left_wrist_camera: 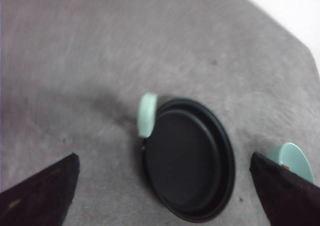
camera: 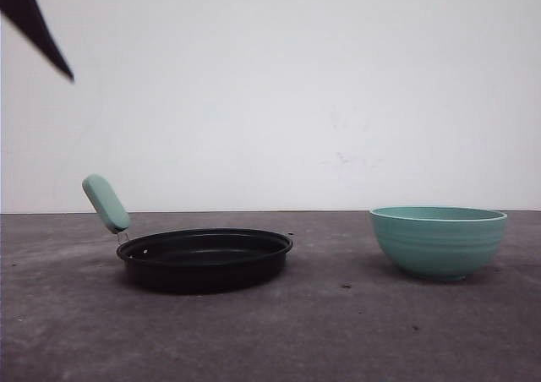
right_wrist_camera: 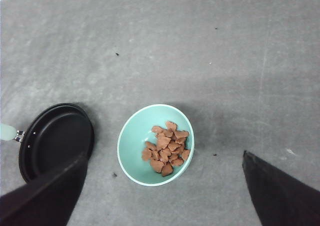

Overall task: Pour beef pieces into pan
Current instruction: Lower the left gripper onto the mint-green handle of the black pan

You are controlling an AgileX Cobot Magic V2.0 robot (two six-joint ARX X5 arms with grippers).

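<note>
Directly beneath the wide-open right gripper [right_wrist_camera: 162, 196] the bowl [right_wrist_camera: 131, 151] of beef pieces [right_wrist_camera: 166, 147] is seen, pan [right_wrist_camera: 56, 136] lying toward the left arm.

one black pan [camera: 205, 259] and one teal bowl [camera: 438, 242] to its right on one grey table [camera: 338, 331]; inside the bowl, roughly fifteen beef pieces [right_wrist_camera: 166, 147].
</note>
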